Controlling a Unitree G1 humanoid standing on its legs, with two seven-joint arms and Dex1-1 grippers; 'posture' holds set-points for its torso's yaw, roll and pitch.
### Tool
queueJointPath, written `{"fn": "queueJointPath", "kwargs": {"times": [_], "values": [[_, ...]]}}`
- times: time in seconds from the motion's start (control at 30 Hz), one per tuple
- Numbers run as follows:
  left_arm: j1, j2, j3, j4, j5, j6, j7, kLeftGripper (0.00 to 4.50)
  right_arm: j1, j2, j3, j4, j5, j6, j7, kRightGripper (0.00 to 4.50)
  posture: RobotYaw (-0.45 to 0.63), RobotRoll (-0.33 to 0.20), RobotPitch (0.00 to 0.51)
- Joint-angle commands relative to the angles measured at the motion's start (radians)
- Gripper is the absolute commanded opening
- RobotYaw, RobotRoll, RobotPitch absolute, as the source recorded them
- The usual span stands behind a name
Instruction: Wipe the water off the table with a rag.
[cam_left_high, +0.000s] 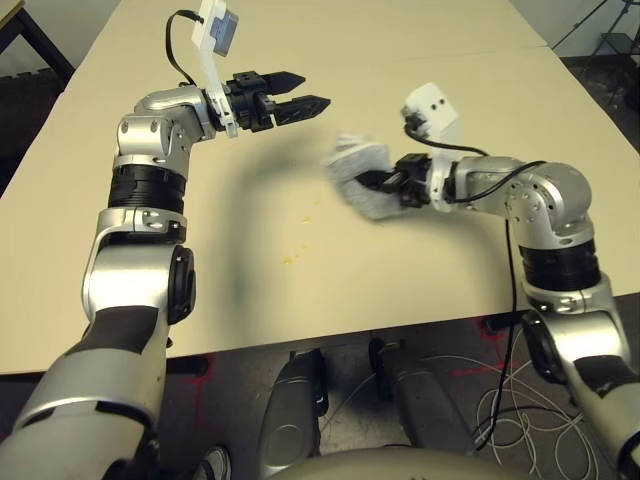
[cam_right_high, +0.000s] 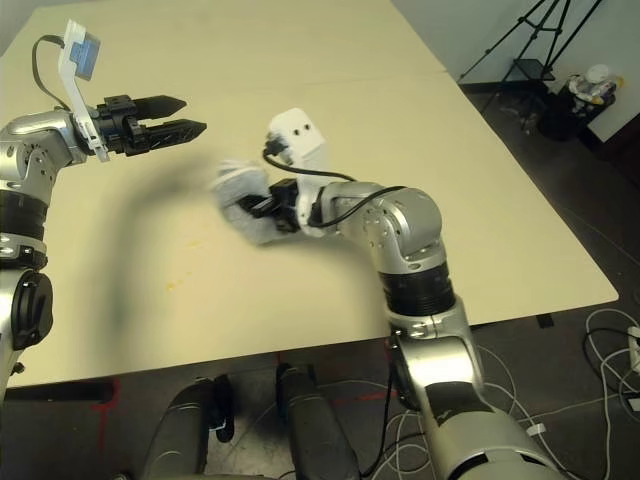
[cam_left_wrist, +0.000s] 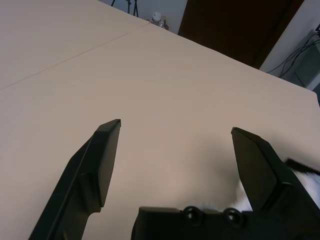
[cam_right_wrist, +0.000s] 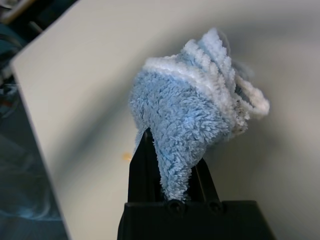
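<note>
Looking for brands, labels or writing turns up nothing legible on the arms, the cloth or the tabletop.

The right gripper (cam_right_wrist: 167, 165) is clamped on the rag (cam_right_wrist: 192, 112): its two black fingers (cam_right_wrist: 142, 165) stand close together with a fold of the cloth pinched between them, and the rest of the cloth bunches out past the tips. In the head views the rag (cam_left_high: 362, 176) sits near the middle of the table (cam_left_high: 420, 270), at the end of the right arm, which reaches in from the right; whether the cloth presses on the surface or hangs just above it cannot be told.

The left gripper (cam_left_high: 300, 90) is held up over the far left part of the table, its jaws spread wide with nothing between them. Its fingers (cam_left_wrist: 102, 160) frame bare tabletop, and a white-blue edge of the rag (cam_left_wrist: 245, 197) shows beside one of them.

The rag is light blue, thick and fuzzy, with a paler ribbed edge and a loose looped strand at one side.

The water (cam_left_high: 290, 260) appears as a few tiny yellowish-orange specks on the pale beige top, nearer the robot than the rag and apart from it. One speck (cam_right_wrist: 127, 156) shows just beside the gripped cloth in the right wrist view. A thin seam line (cam_left_wrist: 75, 52) crosses the table farther back.
</note>
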Motion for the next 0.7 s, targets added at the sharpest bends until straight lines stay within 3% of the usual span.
{"fn": "queueJointPath", "kwargs": {"times": [0.03, 0.23, 0.43, 0.7], "values": [[0.0, 0.004, -0.006, 0.003, 0.011, -0.002, -0.003, 4.5, 0.019, 0.061, 0.033, 0.027, -0.021, -0.005, -0.041, 0.01, -0.03, 0.0, 0.213], [0.009, 0.005, -0.004, -0.008, 0.007, 0.008, 0.001, 4.5, 0.05, 0.05, 0.091, 0.191, -0.149, -0.126, -0.07, 0.01, -0.02, 0.0, 0.218], [0.011, 0.007, -0.003, -0.01, 0.008, 0.009, 0.004, 4.5, 0.031, -0.047, 0.107, 0.289, -0.295, -0.274, -0.093, 0.01, -0.02, 0.0, 0.219], [-0.006, 0.003, -0.007, 0.013, 0.014, -0.004, 0.003, 4.5, 0.04, -0.21, 0.077, 0.345, -0.393, -0.34, -0.079, 0.01, -0.04, 0.0, 0.217]]}}
